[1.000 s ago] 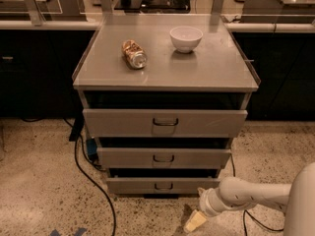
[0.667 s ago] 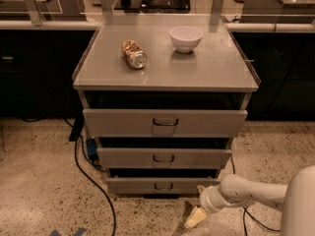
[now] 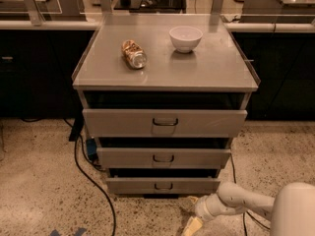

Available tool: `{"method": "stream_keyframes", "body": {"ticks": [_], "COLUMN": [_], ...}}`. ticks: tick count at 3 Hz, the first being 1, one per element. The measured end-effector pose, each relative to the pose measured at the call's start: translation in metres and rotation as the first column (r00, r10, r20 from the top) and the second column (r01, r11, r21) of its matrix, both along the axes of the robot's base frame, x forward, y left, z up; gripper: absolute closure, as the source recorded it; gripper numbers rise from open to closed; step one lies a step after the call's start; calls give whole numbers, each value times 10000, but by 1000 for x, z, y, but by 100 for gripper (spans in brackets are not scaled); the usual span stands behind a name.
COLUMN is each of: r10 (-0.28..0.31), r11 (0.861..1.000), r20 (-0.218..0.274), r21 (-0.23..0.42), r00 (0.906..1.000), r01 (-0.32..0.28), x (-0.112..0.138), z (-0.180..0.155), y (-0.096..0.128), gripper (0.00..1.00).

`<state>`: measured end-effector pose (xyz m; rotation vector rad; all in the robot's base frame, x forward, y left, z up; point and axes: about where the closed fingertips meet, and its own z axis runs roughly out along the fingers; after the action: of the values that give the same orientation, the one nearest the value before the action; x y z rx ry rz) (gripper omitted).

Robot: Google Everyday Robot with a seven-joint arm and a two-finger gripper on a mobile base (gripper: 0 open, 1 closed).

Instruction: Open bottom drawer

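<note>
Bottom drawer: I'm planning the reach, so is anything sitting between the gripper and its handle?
Nothing visible does. The gripper hangs low, in front of the bottom drawer and slightly to its right, with only bare floor between. The black cable lies off to the left.

3 drawers point(image 3: 164, 157); 1 bowl point(image 3: 185, 37); 1 can point(image 3: 134, 54); 1 gripper point(image 3: 192, 227), btm rt.

One cam, high up, looks down on cabinet point(image 3: 162, 73) front, mid range. My hand point(image 3: 192, 225) sits at btm edge.
</note>
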<state>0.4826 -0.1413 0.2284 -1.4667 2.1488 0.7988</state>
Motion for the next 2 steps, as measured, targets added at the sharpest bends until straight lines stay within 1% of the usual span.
{"method": "stream_keyframes", "body": {"ticks": [1, 2], "r10": [1, 52], "r11": [10000, 9991], "r20": [14, 1222], "r21": [9, 406], "r00": [10000, 9925], "r01": [-1, -102], "x": [0, 30], "z": [0, 11], "y": [0, 0], "gripper": [0, 0]}}
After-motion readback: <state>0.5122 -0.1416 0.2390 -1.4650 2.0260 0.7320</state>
